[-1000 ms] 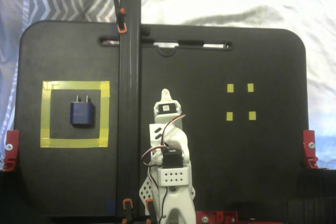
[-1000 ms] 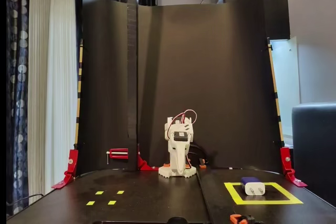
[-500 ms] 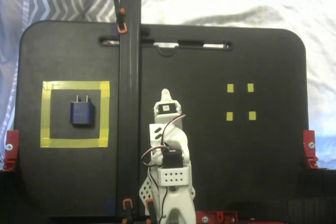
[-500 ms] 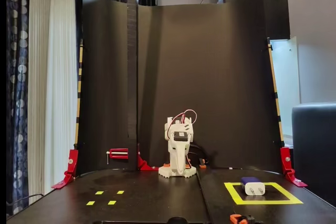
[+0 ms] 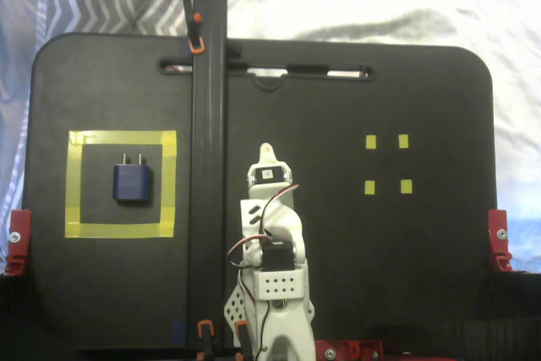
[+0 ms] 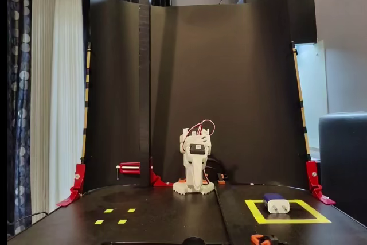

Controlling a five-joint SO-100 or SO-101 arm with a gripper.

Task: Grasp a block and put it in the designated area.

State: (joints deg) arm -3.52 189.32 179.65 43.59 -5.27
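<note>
Item: block (image 5: 133, 183), dark blue, two short prongs at one end. Location: flat on the black worktop (image 5: 355, 90), inside the designated area (image 5: 74, 182), a square of wide yellow tape at the left of the top-down fixed view. In the front fixed view the block (image 6: 276, 203) shows its pale pronged face and sits within the tape outline (image 6: 254, 213), clear of every edge.

Item: arm, white, folded at its base at mid-worktop. Gripper (image 5: 267, 155) points away from the base, well apart from the block. Whether its jaws are apart or together cannot be told in either view.

Item: four small yellow tape squares (image 5: 387, 163), bare, opposite side of the worktop.

Judgement: placement looks complete. The step in hand is rest; done well, the arm remains tucked and clear of the square.
</note>
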